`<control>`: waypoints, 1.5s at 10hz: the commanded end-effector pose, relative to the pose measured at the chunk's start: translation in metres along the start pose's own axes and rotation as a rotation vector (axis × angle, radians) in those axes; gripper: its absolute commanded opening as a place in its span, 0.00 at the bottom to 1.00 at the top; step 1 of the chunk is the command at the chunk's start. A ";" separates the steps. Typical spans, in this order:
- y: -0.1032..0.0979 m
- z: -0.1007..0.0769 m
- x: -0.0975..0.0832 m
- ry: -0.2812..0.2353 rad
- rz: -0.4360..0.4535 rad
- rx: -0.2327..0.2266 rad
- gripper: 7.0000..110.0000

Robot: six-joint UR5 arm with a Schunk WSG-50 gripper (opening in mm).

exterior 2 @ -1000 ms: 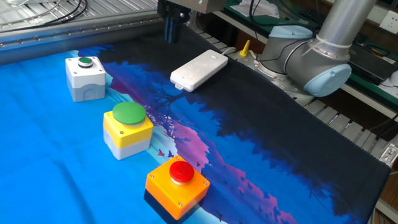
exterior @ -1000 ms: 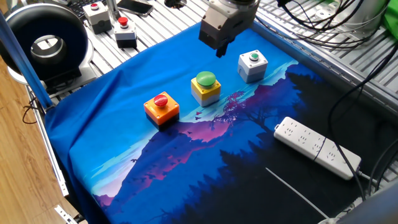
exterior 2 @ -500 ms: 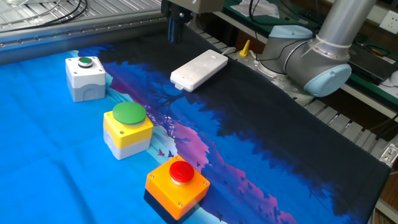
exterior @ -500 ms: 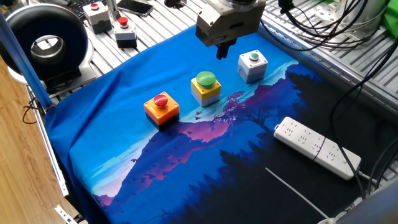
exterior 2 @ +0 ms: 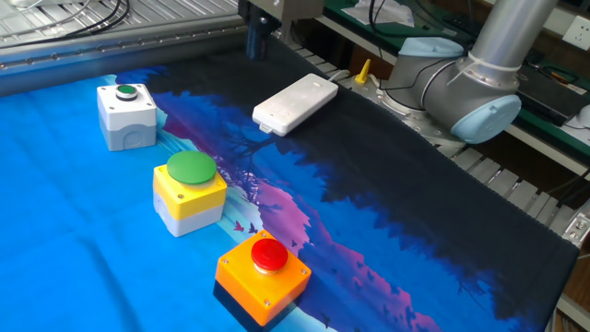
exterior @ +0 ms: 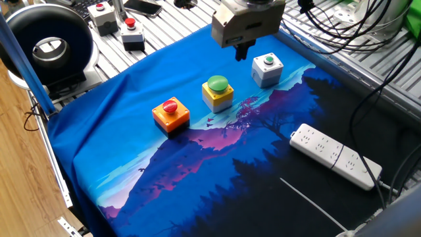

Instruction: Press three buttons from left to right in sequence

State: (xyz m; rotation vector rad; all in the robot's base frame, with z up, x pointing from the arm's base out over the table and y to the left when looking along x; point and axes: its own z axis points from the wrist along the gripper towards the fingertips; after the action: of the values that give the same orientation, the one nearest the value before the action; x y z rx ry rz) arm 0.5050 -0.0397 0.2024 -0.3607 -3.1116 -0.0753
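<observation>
Three buttons sit in a row on the blue surface [exterior: 99, 131]: orange box [exterior: 171, 114], yellow box [exterior: 218, 93], white box [exterior: 267, 69]. The claw [exterior: 243, 51] hovers above them, its opening unclear. Nothing looks pressed; it likely must descend onto the white box first.

An orange box [exterior: 171, 116] capped in red, a yellow box [exterior: 218, 97] capped in broad green and a grey-white box [exterior: 267, 70] with a small green cap are seen on a cloth [exterior: 197, 164] printed with a landscape: bright blue at one side, shaded through purple and pink into near-black tree silhouettes. A white power strip [exterior: 335, 157] is set against the dark part. The arm [exterior 2: 479, 65] is finished in silver with pale blue caps.
</observation>
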 end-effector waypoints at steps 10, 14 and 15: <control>-0.080 0.011 -0.037 -0.019 -0.152 0.050 0.00; -0.095 0.027 -0.044 -0.042 -0.190 0.030 0.00; -0.101 0.030 -0.047 -0.057 -0.204 0.036 0.00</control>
State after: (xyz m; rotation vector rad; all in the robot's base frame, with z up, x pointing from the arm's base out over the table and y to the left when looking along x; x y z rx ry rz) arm 0.5245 -0.1375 0.1735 -0.0809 -3.1657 0.0063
